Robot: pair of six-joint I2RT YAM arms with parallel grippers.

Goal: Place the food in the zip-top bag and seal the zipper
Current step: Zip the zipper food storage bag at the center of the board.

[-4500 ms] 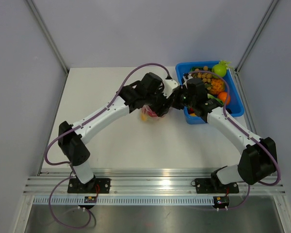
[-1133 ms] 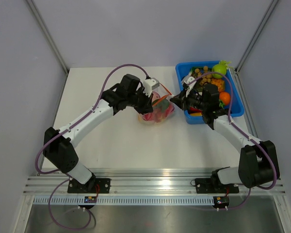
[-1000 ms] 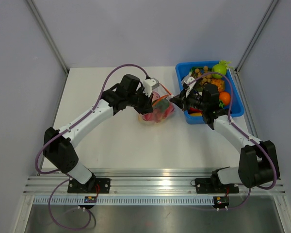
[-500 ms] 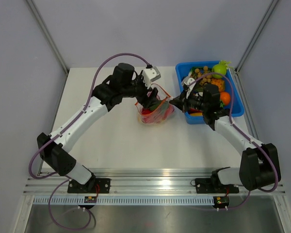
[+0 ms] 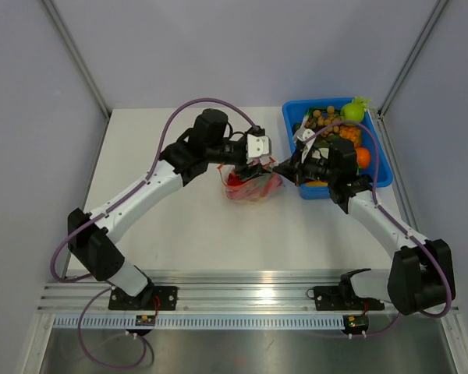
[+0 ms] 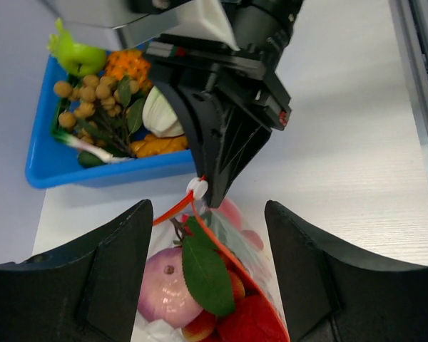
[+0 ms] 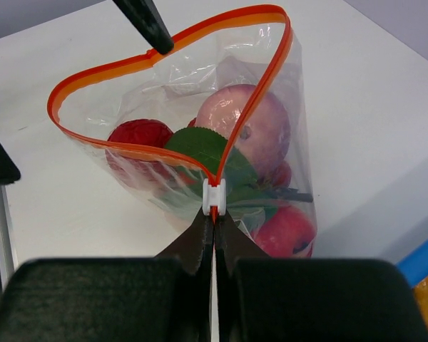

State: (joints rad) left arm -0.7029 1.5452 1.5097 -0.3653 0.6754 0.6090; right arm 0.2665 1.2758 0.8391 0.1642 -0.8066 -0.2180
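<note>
The clear zip-top bag (image 5: 251,185) stands on the table with its mouth open, and the red-orange zipper (image 7: 164,43) forms a loop. Inside are a pink apple (image 7: 246,128), a green leaf (image 7: 200,146) and red fruits (image 7: 132,139). My right gripper (image 7: 215,214) is shut on the zipper strip just below the white slider (image 7: 214,194), at the bag's right corner (image 5: 279,167). My left gripper (image 6: 208,228) is open above the bag, with its fingers (image 6: 107,271) either side of the mouth and touching nothing. The bag's food also shows in the left wrist view (image 6: 167,285).
A blue bin (image 5: 378,178) with more plastic fruits and vegetables stands at the back right, close behind my right wrist. It also shows in the left wrist view (image 6: 43,167). The table's side and back walls rise around the white top.
My left wrist has swung right and now hangs over the bag's mouth. The right gripper stays pinched at the bag's right corner. The bag stands a little more upright.
</note>
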